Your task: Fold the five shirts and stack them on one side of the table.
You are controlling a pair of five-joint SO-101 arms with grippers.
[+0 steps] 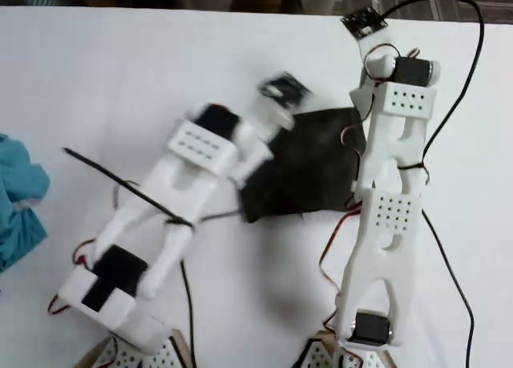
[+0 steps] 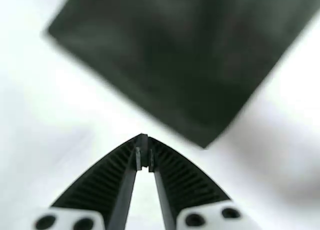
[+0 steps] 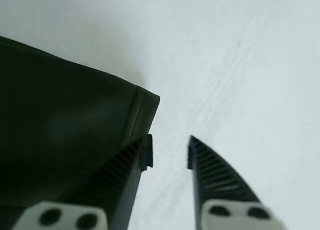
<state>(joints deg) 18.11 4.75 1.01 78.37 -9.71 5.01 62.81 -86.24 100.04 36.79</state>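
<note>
- A white worktop seen from above, with two white robot arms rising from its near edge, side by side.
- A dark shirt lies folded into a rough rectangle near the middle of the worktop, between the two arms and partly under them.
- The left end effector has its two ribbed black fingers pressed together at the tips, pinching nothing. It hangs over bare worktop, just short of the dark shirt, whose nearest corner points towards it.
- The right end effector is spread, with a clear gap between its fingers. One finger sits at the hemmed corner of the dark shirt and the other over bare worktop (whether either touches cannot be told).
- A crumpled heap of teal clothing lies at the left edge of the worktop, well apart from the dark shirt.
- Thin black and red cables run along both arms.
</note>
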